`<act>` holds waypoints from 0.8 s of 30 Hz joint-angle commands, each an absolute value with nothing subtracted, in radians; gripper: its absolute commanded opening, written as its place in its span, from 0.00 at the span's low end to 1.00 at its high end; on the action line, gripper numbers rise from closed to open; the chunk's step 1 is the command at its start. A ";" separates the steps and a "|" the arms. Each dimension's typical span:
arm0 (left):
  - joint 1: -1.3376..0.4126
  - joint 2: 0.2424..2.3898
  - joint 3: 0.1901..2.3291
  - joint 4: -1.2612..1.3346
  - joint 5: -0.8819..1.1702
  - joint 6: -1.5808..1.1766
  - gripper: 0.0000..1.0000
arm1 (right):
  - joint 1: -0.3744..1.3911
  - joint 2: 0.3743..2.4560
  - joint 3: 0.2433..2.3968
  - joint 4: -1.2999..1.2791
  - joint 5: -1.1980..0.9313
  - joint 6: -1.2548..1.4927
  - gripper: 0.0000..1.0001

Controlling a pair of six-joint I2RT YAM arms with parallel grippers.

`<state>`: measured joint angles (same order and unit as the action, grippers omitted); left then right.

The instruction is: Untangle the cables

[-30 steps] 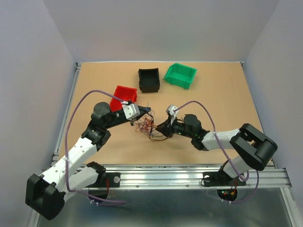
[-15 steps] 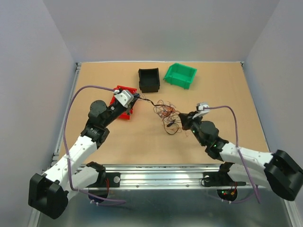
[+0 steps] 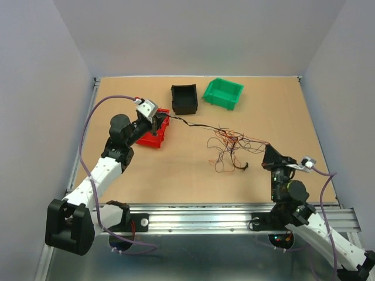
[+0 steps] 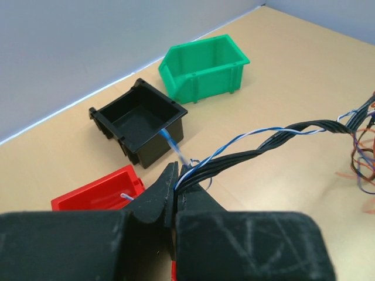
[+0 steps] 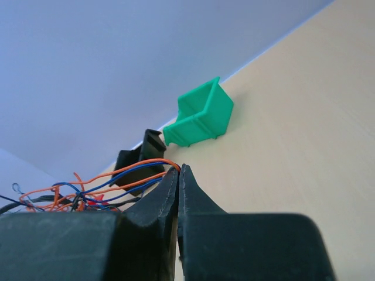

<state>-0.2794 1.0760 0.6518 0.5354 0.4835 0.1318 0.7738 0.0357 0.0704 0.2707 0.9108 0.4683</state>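
The cables (image 3: 228,143) are a loose tangle of hair-thin orange, red, blue and black wires, stretched across the middle of the table between my two grippers. My left gripper (image 3: 161,117) is above the red bin and is shut on a twisted black and blue-white strand (image 4: 258,149) that runs right to the tangle. My right gripper (image 3: 265,146) is at the tangle's right end and is shut on orange and blue wires (image 5: 132,175). Several loose wire ends hang down to the table (image 3: 225,164).
A red bin (image 3: 153,130) lies under the left gripper. A black bin (image 3: 184,98) and a green bin (image 3: 223,93) stand at the back middle. A metal rail (image 3: 234,213) runs along the near edge.
Both grippers have pulled apart: the left one back and left over the red bin, the right one far to the right and nearer. The tangle has been drawn out into a long spread.
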 commanded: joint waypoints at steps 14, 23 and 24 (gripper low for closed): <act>-0.417 1.086 0.739 0.459 0.816 0.304 0.08 | 0.772 0.396 0.084 0.475 0.312 0.252 0.64; -0.555 1.152 0.791 0.310 0.749 0.434 0.08 | 0.772 0.846 0.172 0.782 -0.093 0.183 0.78; -0.561 1.160 0.798 0.299 0.747 0.442 0.08 | 0.775 0.883 0.172 0.875 -0.115 0.183 0.77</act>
<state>-0.5388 1.1385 0.7341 0.3504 0.7567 0.3698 0.7738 0.7925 0.1123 0.5964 0.0784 0.2272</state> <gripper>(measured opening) 0.088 0.777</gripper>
